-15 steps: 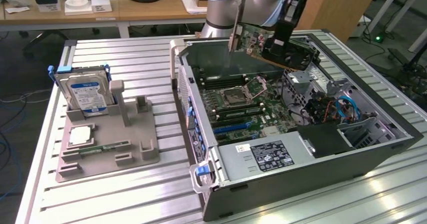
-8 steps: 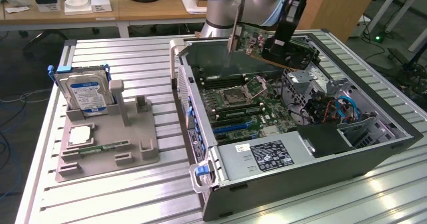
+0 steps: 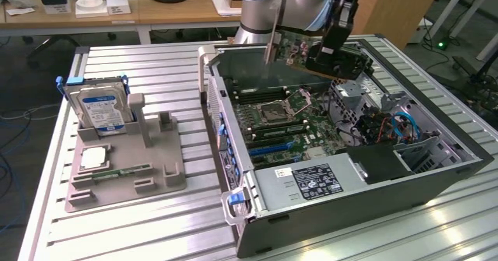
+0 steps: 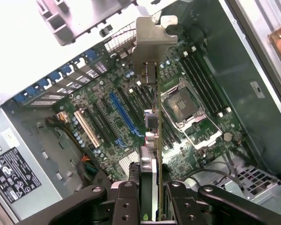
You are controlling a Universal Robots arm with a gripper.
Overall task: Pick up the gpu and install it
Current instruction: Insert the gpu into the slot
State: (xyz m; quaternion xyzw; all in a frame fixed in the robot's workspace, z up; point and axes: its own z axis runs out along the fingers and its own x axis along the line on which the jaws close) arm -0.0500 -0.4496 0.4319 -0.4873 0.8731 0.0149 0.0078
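Note:
The gpu [image 3: 295, 48] hangs in the air above the open computer case [image 3: 335, 208], held edge-on with its green board face and silver end bracket [image 3: 274, 48] showing. My gripper [image 3: 330, 54] is shut on it from above. In the wrist view the gpu [image 4: 151, 154] runs away from the black fingers [image 4: 126, 201], its silver bracket [image 4: 149, 47] at the far end, above the motherboard [image 4: 131, 117] and its blue slot [image 4: 124, 115]. The card is apart from the board, well above the slots.
A grey fixture tray [image 3: 125, 168] on the exterior view's left holds a silver hard drive [image 3: 100, 106] with a blue-white label and a narrow memory stick [image 3: 123, 172]. Inside the case sit the empty CPU socket [image 4: 185, 105], a power supply [image 3: 311, 182] and drive cables [image 3: 393, 127].

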